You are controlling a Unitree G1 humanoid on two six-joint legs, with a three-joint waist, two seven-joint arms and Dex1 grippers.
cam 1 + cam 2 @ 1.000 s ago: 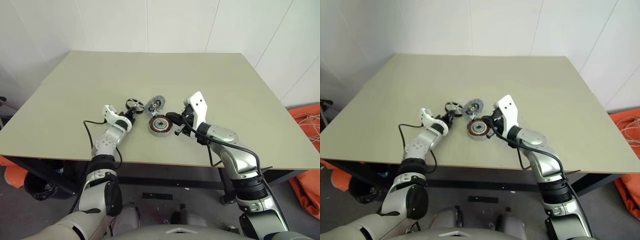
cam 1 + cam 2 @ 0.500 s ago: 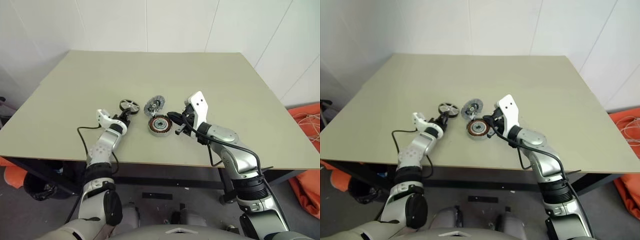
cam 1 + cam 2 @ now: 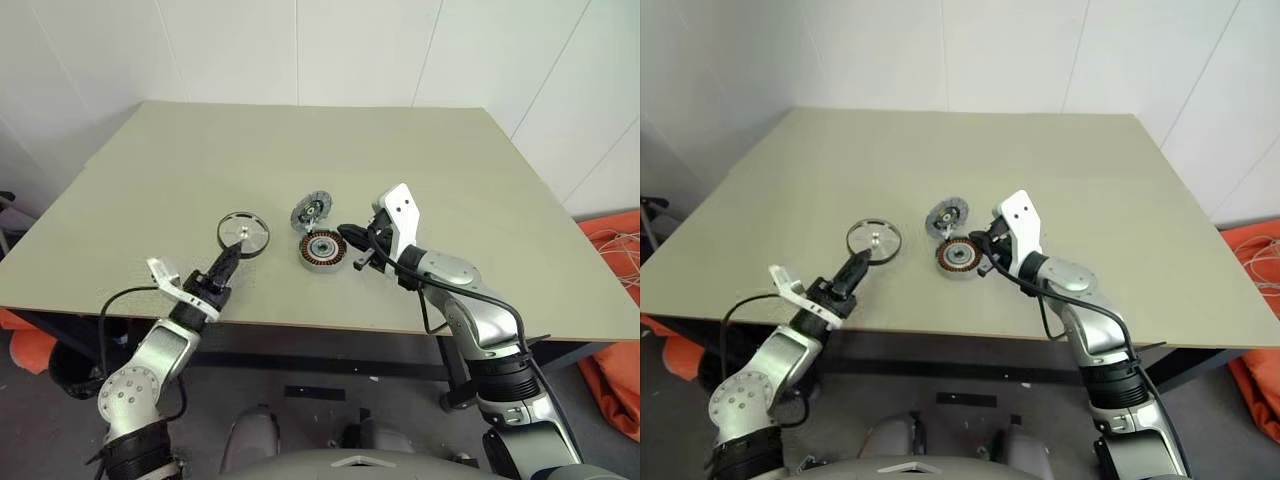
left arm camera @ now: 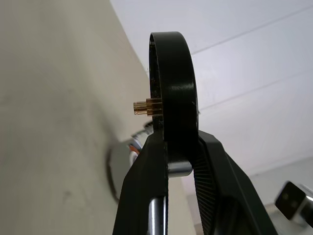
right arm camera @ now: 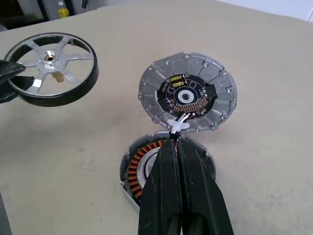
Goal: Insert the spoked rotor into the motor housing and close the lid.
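Since a second ago our left gripper (image 3: 228,262) has drawn back toward the near table edge, carrying the spoked rotor (image 3: 243,233) with it, away from the lid (image 3: 311,208). Its fingers pinch the rotor's rim, and the wheel hangs above the table (image 3: 180,150), at about nine o'clock from the motor housing (image 3: 322,249). The housing lies flat near the table's middle, copper windings up. The lid stands tilted open at the housing's twelve o'clock edge. Our right gripper (image 3: 345,236), fingers pressed together, sits at the housing's three o'clock rim, its tips reaching over the windings toward the lid's hinge side.
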